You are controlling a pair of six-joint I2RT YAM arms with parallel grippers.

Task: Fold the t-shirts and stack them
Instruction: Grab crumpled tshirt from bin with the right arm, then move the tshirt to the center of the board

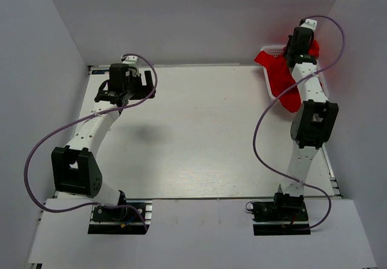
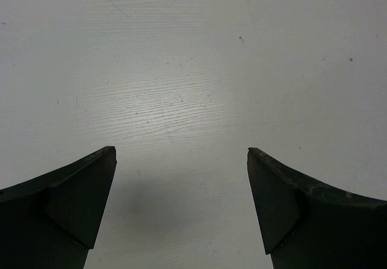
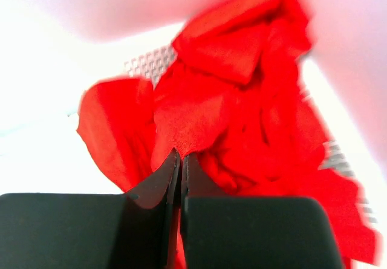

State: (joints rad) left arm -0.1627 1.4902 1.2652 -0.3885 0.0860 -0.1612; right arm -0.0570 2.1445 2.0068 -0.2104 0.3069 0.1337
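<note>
Bright red t-shirts (image 1: pixel 279 75) hang crumpled out of a white lattice basket (image 1: pixel 270 50) at the far right corner. My right gripper (image 1: pixel 297 46) is above the basket, shut on a fold of a red t-shirt (image 3: pixel 199 124) and holding it bunched up. More red cloth hangs behind it, with the basket's lattice (image 3: pixel 148 63) showing beyond. My left gripper (image 1: pixel 140 86) is at the far left over the bare white table (image 2: pixel 193 69). It is open and empty (image 2: pixel 181 154).
White walls close in the table on the left, back and right. The basket stands against the right wall at the table's far corner. Purple cables loop from both arms. The table's (image 1: pixel 193 130) middle is bare white board.
</note>
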